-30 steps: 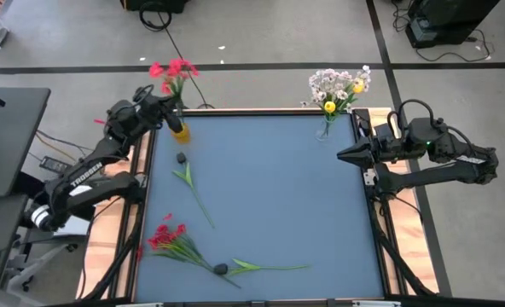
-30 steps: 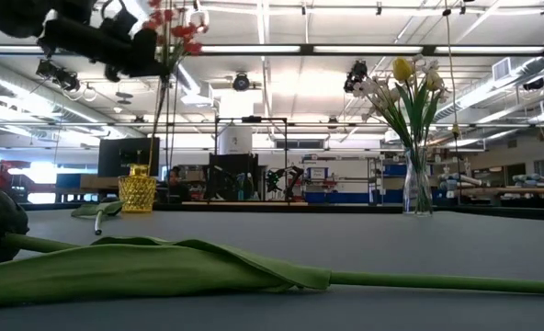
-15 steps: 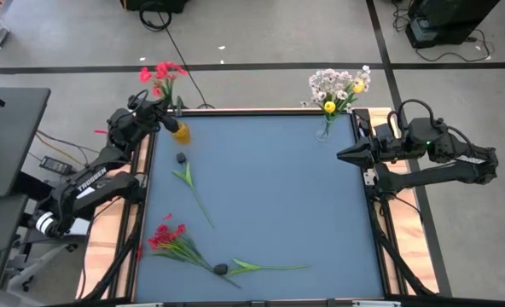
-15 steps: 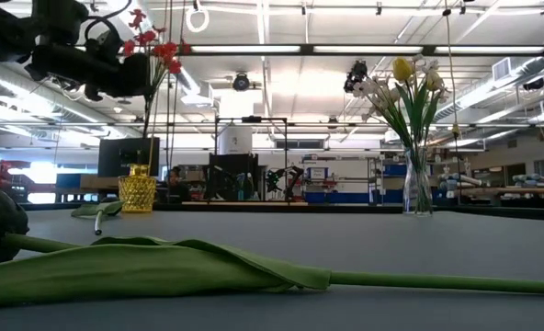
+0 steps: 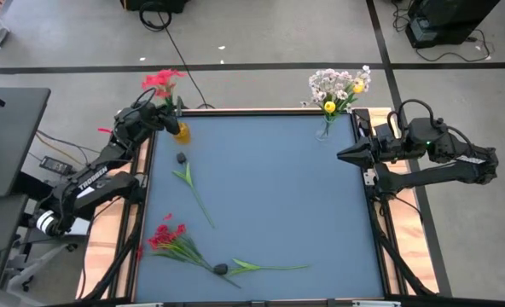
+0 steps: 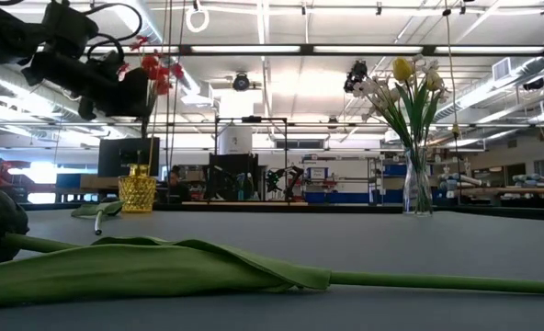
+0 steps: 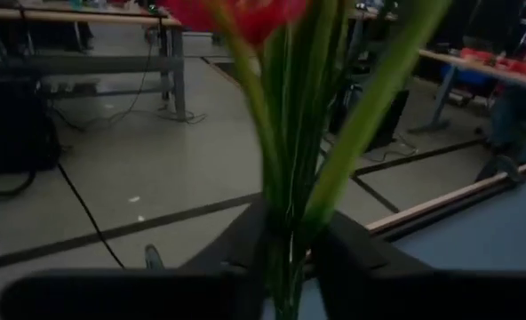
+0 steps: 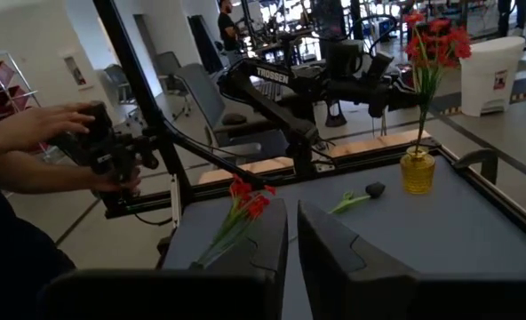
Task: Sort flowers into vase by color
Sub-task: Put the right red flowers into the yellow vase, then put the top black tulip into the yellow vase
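Observation:
My left gripper (image 5: 165,115) is opening on a red-blossomed spray (image 5: 159,81) above the yellow vase (image 5: 180,132) at the table's far left corner. In the low view the red blossoms (image 6: 153,66) stand over that vase (image 6: 137,193). My right gripper (image 5: 342,155) waits slightly open at the table's right edge, near the clear vase (image 5: 325,128) of white and yellow flowers (image 5: 338,89). Lying on the table are a dark-bloomed stem (image 5: 188,183), a red bunch (image 5: 169,237) and another dark-bloomed stem (image 5: 257,267). My left gripper is letting go of the spray's green stems (image 7: 285,240) between its two fingers, below the red blossoms (image 7: 245,13). The fingers come level from the table's left side, lying across the stems. The spray stands nearly upright, and its lower end reaches into the yellow vase's mouth (image 8: 417,151).
The leaf and stem of the near flower (image 6: 162,267) fill the foreground of the low view. A person's hands (image 8: 59,124) work a device beyond the table's left side. Wooden rails (image 5: 142,162) edge the blue table top.
My left gripper has moved down and toward the table's left edge, and is now opening on the stems. The red blossoms have swung left and the spray stands more upright, its lower end staying at the yellow vase.

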Available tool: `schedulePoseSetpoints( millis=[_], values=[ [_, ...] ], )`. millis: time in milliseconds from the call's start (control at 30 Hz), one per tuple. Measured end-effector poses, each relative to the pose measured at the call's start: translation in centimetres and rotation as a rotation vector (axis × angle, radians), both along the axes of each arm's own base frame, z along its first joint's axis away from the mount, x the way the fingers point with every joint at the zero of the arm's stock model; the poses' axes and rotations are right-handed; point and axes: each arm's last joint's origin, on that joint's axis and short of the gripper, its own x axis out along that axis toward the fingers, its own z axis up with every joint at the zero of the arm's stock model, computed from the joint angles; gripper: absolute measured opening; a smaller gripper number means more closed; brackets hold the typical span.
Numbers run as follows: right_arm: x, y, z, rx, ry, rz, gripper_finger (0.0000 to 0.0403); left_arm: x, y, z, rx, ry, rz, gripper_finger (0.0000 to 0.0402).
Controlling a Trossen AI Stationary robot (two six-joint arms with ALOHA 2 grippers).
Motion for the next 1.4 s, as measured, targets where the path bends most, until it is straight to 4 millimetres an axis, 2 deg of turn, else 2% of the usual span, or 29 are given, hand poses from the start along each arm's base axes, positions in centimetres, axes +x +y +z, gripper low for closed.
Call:
schedulePoseSetpoints(
  millis=[233, 400, 567, 767, 900, 1000, 1200, 1400],
  values=[
    [0.0, 0.0, 0.0, 0.000, 0.000, 0.000, 0.0040, 0.1, -0.1, 0.0, -0.053, -0.093, -0.044, 0.0216],
    [0.0, 0.0, 0.0, 0.000, 0.000, 0.000, 0.0040, 0.1, -0.2, 0.8, -0.163, -0.051, -0.053, 0.0255],
    [0.0, 0.0, 0.0, 0.000, 0.000, 0.000, 0.0040, -0.1, -0.7, 3.4, -0.255, 0.017, -0.054, 0.0258],
    [0.0, 0.0, 0.0, 0.000, 0.000, 0.000, 0.0040, -0.6, -2.2, 7.0, -0.360, 0.090, -0.055, 0.0258],
    [0.0, 0.0, 0.0, 0.000, 0.000, 0.000, 0.0040, -0.8, -3.3, 8.5, -0.416, 0.092, -0.068, 0.0258],
    [0.0, 0.0, 0.0, 0.000, 0.000, 0.000, 0.0040, -0.8, -3.8, 8.9, -0.472, 0.064, -0.065, 0.0253],
    [0.0, 0.0, 0.0, 0.000, 0.000, 0.000, 0.0040, -0.1, -4.8, 8.4, -0.599, 0.016, -0.089, 0.0219],
    [0.0, 0.0, 0.0, 0.000, 0.000, 0.000, 0.0040, 1.1, -6.3, 8.3, -0.755, -0.070, -0.225, 0.0192]
  ],
)
